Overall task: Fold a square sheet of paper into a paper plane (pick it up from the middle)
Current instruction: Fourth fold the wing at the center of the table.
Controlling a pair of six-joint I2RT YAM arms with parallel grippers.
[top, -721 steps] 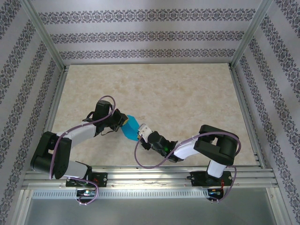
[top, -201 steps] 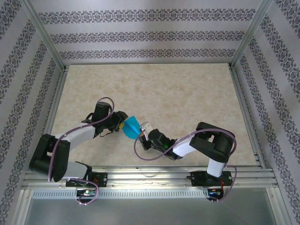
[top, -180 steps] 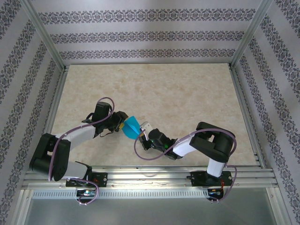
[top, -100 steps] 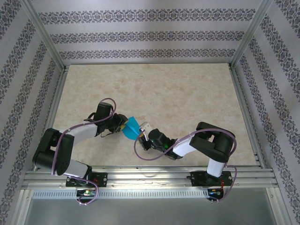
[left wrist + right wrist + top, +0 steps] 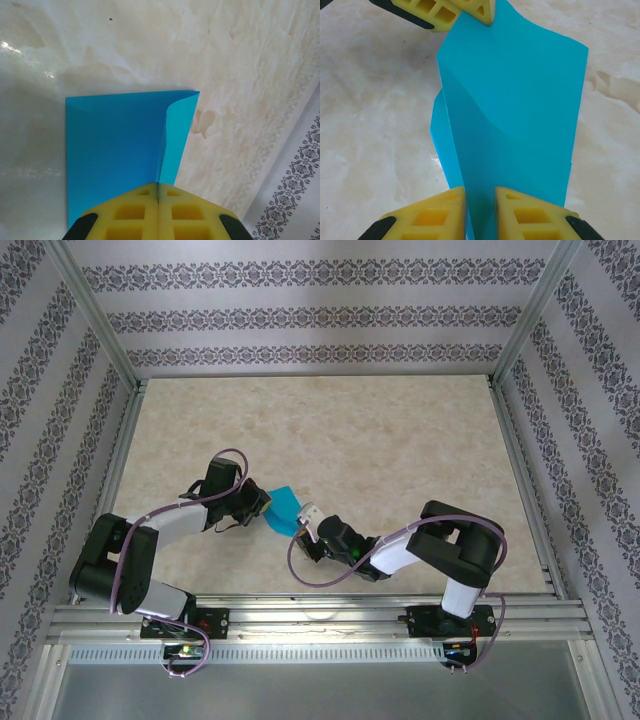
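Observation:
The teal-blue square sheet of paper (image 5: 284,508) is folded over and stands between my two grippers, low over the table near its front. My left gripper (image 5: 263,504) is shut on the sheet's left edge; in the left wrist view its yellow pads (image 5: 135,212) meet with the paper (image 5: 115,140) pinched at the crease, at the left gripper (image 5: 158,186). My right gripper (image 5: 303,524) is at the opposite edge. Its jaws stand slightly apart, and the paper's fold (image 5: 515,100) passes through the gap of the right gripper (image 5: 480,194). The left gripper's fingers (image 5: 470,10) show at the far end.
The marble-patterned table (image 5: 400,440) stretches behind and to the right of the paper. Aluminium frame rails (image 5: 520,480) and patterned walls (image 5: 300,315) border it. Both arm bases sit at the near edge (image 5: 320,612).
My left gripper has closed onto the paper's edge. My right gripper's jaws have closed a little around the fold. The paper has shifted slightly toward the right.

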